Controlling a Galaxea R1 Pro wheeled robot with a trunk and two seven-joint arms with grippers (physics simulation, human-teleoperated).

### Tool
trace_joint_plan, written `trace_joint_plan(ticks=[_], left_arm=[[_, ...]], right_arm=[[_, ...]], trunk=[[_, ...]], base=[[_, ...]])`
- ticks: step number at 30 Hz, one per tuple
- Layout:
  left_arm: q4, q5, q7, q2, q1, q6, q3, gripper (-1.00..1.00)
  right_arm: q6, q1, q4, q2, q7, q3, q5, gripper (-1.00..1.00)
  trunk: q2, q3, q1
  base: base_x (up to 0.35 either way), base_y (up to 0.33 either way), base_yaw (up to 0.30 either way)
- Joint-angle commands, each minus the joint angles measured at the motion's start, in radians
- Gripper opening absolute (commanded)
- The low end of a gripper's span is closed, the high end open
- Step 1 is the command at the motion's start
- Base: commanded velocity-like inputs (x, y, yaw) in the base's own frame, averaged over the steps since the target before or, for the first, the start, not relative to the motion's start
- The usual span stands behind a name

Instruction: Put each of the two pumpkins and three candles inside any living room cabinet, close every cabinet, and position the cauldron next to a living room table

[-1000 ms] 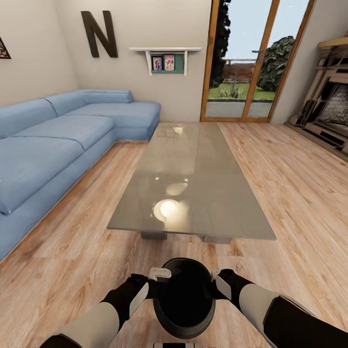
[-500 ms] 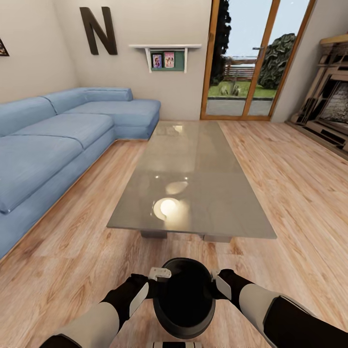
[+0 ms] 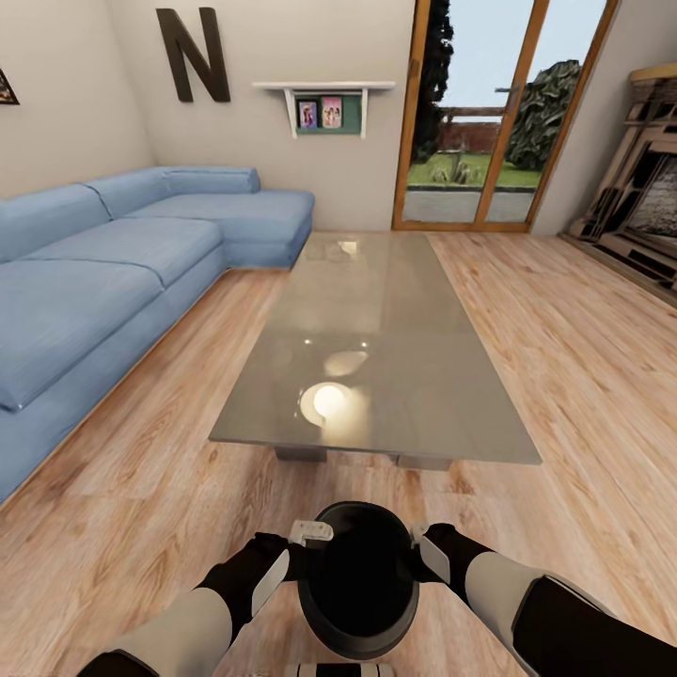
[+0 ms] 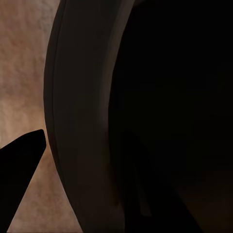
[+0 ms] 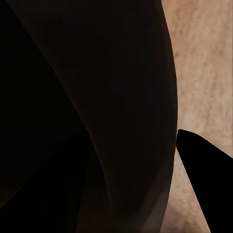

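Both grippers, left (image 3: 310, 536) and right (image 3: 418, 543), pinch the cauldron (image 3: 359, 578) by opposite rims, steadying it level above the floor, short of the table (image 3: 376, 357).

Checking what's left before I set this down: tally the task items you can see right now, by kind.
Cauldron: 1, held between the left gripper and right gripper
Table: 1
Pumpkins: 0
Candles: 0
Total: 2
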Motion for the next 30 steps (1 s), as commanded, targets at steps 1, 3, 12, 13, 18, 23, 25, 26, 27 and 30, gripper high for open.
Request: trace_joint_plan(ticks=[1,3,12,13,18,23,25,26,27,30], left_arm=[[0.002,-0.023,0.039,0.0,0.0,0.004,-0.007,-1.0],[0.002,-0.023,0.039,0.0,0.0,0.004,-0.007,-1.0],[0.002,-0.023,0.039,0.0,0.0,0.004,-0.007,-1.0],[0.002,-0.023,0.039,0.0,0.0,0.004,-0.007,-1.0],[0.001,-0.023,0.039,0.0,0.0,0.004,-0.007,-1.0],[0.001,-0.023,0.039,0.0,0.0,0.004,-0.007,-1.0],[0.001,-0.023,0.039,0.0,0.0,0.004,-0.007,-1.0],[0.001,-0.023,0.039,0.0,0.0,0.004,-0.007,-1.0],[0.001,-0.023,0.039,0.0,0.0,0.004,-0.007,-1.0],[0.0,-0.023,0.039,0.0,0.0,0.004,-0.007,-1.0]], right_arm=[[0.003,-0.001,-0.003,-0.001,0.001,0.003,-0.031,-1.0],[0.003,-0.001,-0.003,-0.001,0.001,0.002,-0.031,-1.0],[0.003,-0.001,-0.003,-0.001,0.001,0.002,-0.031,-1.0],[0.003,-0.001,-0.003,-0.001,0.001,0.002,-0.031,-1.0],[0.003,-0.001,-0.003,-0.001,0.001,0.002,-0.031,-1.0],[0.003,-0.001,-0.003,-0.001,0.001,0.002,-0.031,-1.0],[0.003,-0.001,-0.003,-0.001,0.001,0.002,-0.031,-1.0],[0.003,-0.001,-0.003,-0.001,0.001,0.002,-0.031,-1.0],[0.003,-0.001,-0.003,-0.001,0.001,0.002,-0.031,-1.0],[0.003,-0.001,-0.003,-0.001,0.001,0.002,-0.031,-1.0]], trunk=[[0.0,-0.002,0.0],[0.0,-0.003,0.0],[0.0,-0.003,0.0],[0.0,-0.003,0.0],[0.0,-0.003,0.0],[0.0,-0.003,0.0],[-0.001,-0.011,0.001],[-0.001,-0.015,0.001],[-0.001,-0.019,0.001],[-0.001,-0.019,0.001]], base=[[0.0,0.0,0.047],[0.0,0.0,0.018],[0.0,0.0,0.002],[0.0,0.0,0.0],[0.0,0.0,0.0],[0.0,0.0,0.0],[0.0,0.0,0.0],[0.0,0.0,0.0],[0.0,0.0,0.0],[0.0,0.0,0.0]])
